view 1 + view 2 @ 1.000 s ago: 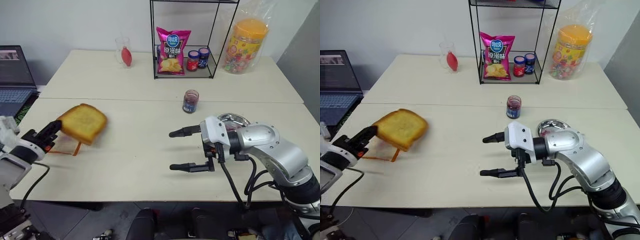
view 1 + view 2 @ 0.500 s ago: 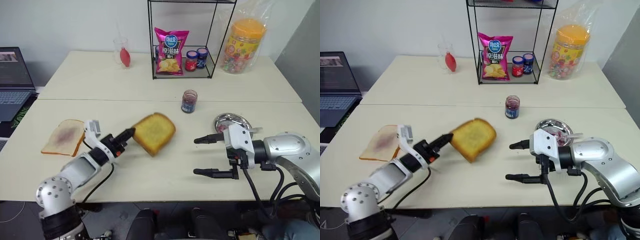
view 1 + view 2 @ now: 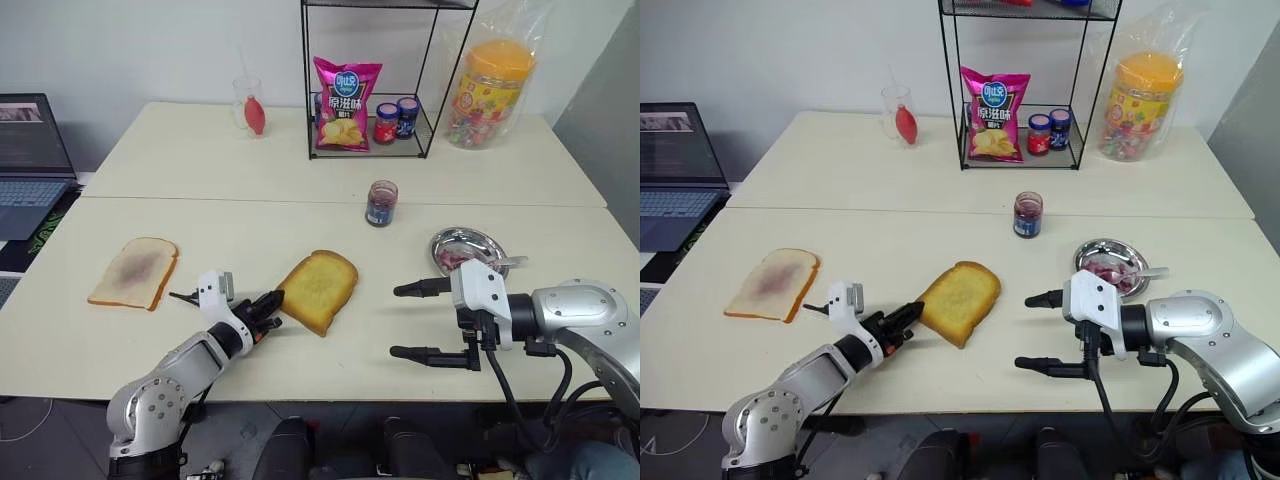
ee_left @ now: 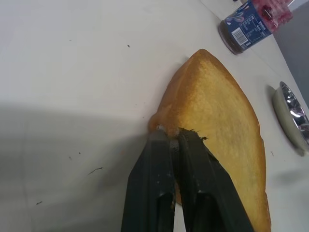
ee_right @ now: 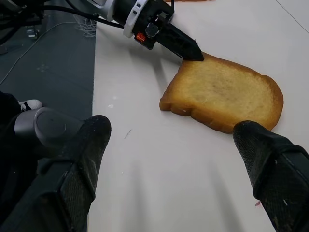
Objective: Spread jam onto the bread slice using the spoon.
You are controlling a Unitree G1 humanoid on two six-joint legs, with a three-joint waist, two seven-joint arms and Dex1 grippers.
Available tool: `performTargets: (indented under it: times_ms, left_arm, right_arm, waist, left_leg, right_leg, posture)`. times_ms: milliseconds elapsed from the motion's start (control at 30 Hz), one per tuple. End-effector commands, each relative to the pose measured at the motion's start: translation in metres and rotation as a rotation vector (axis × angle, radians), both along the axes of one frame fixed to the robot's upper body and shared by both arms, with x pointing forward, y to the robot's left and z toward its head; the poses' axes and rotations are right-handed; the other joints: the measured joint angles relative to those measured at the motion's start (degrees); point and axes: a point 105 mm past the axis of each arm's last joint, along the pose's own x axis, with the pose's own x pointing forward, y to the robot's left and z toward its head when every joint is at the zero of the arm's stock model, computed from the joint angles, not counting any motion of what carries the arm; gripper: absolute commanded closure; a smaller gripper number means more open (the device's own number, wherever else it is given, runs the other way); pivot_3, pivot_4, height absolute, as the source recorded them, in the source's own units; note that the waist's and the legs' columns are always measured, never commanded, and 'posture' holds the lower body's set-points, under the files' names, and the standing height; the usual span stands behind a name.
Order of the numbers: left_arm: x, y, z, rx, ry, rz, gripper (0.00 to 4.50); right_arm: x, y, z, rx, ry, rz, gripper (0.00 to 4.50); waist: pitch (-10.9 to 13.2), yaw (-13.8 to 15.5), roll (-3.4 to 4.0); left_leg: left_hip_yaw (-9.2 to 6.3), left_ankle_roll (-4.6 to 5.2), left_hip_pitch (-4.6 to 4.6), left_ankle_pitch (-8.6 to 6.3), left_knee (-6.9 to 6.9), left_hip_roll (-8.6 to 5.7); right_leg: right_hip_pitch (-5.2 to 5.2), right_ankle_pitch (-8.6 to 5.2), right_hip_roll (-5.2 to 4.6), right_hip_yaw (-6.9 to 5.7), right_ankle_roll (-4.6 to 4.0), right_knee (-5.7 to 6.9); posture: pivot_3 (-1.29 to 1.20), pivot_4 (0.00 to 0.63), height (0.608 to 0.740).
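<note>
The golden-brown bread slice (image 3: pixel 318 290) lies flat on the table's near middle. My left gripper (image 3: pixel 272 302) is shut, empty, against its near-left crust corner (image 4: pixel 164 126), fingers low over the table. My right gripper (image 3: pixel 394 321) hovers open to the right of the bread, pointing at it, with nothing between its fingers (image 5: pixel 270 159). Dark jam shows in the small blue-labelled glass jar (image 3: pixel 381 202) behind the bread. The spoon (image 3: pixel 508 262) rests in a round metal dish (image 3: pixel 480 238) with reddish smears, its handle over the right rim.
A paler slice with a pinkish smear (image 3: pixel 134 272) lies at the left. At the back stand a wire rack (image 3: pixel 370 90) with a chip bag and two lidded jars, a glass (image 3: pixel 247 104) and a candy tub (image 3: pixel 488 92). A laptop (image 3: pixel 30 150) sits off the left edge.
My left gripper has carried the bread from the table's left side rightward and down, so it now lies flat in the middle. The right gripper has drawn back to the right, still open.
</note>
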Motion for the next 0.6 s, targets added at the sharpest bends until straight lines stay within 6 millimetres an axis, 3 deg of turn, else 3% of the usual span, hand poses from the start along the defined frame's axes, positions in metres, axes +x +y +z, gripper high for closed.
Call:
performTargets:
  times_ms: [33,267,367,533,600]
  left_arm:
    - [-0.003,-0.003,0.001,0.005,-0.007,-0.001,3.54]
    - [-0.009,0.025,0.015,0.1,-0.104,0.11,2.32]
    - [-0.013,0.029,0.021,0.131,-0.138,0.127,1.5]
    - [-0.016,0.04,0.03,0.241,-0.2,0.169,0.59]
    - [-0.015,0.039,0.049,0.325,-0.296,0.123,0.44]
  right_arm:
    - [0.002,-0.001,0.009,0.012,-0.052,-0.007,0.0]
    - [0.004,-0.006,0.009,0.013,-0.073,-0.032,0.0]
    - [0.003,-0.007,0.009,0.016,-0.075,-0.033,0.0]
    - [0.003,-0.009,0.008,0.022,-0.083,-0.045,0.0]
    - [0.01,-0.011,0.012,0.045,-0.123,-0.083,0.0]
  waist:
    - [0.0,0.0,0.0]
    - [0.0,-0.1,0.0]
    - [0.0,-0.06,0.0]
    - [0.0,0.0,0.0]
    - [0.0,0.0,0.0]
  left_leg:
    - [0.0,0.0,0.0,0.0,0.0,0.0]
    - [0.03,0.0,0.03,0.0,0.0,0.01]
    - [0.01,0.0,0.03,0.0,-0.02,0.05]
    - [0.0,0.0,0.02,0.0,0.01,0.03]
    - [0.01,0.0,0.02,0.0,0.01,0.03]
  right_leg:
    - [0.0,0.0,0.0,0.0,0.0,0.0]
    - [0.01,-0.01,0.01,0.03,0.02,0.0]
    - [-0.01,-0.03,0.04,0.01,-0.02,0.02]
    - [0.03,-0.04,0.03,0.0,0.0,-0.01]
    - [0.02,-0.04,0.02,0.01,0.0,-0.02]
  posture:
    - [0.0,0.15,0.74]
    - [0.0,0.15,0.74]
    - [0.0,0.15,0.74]
    - [0.0,0.15,0.74]
    - [0.0,0.15,0.74]
